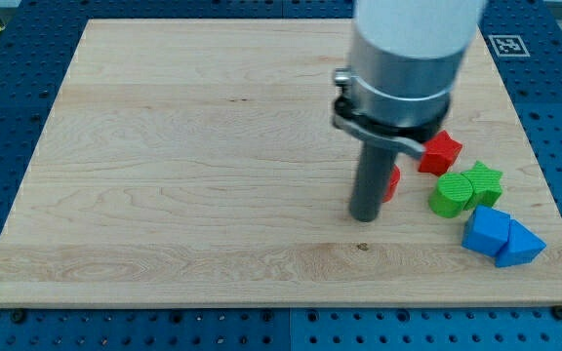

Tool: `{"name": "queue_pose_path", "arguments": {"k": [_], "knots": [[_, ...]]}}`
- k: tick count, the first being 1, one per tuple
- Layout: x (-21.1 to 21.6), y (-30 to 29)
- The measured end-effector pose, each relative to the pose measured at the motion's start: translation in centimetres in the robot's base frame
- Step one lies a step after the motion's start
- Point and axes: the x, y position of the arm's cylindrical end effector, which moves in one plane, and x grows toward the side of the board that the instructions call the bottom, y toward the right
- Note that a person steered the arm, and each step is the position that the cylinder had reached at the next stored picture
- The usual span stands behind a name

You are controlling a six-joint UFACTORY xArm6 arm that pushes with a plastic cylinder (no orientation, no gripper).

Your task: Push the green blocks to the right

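My tip point(364, 216) is left of green blocks point(465, 189), apart

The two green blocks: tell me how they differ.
Shape: the green round block has a smooth curved outline, while the green star block has pointed arms.
Place: the round one lies nearer the view's left and nearer my tip; the star one sits toward the view's right and slightly higher.
Both are the same green, touch each other, and lie to the right of my tip.
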Motion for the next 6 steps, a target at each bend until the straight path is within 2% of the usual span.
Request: {"name": "queue_pose_path", "arguments": {"k": [3,6], "knots": [[-3.3,12.4],[-3.8,10.4]]}}
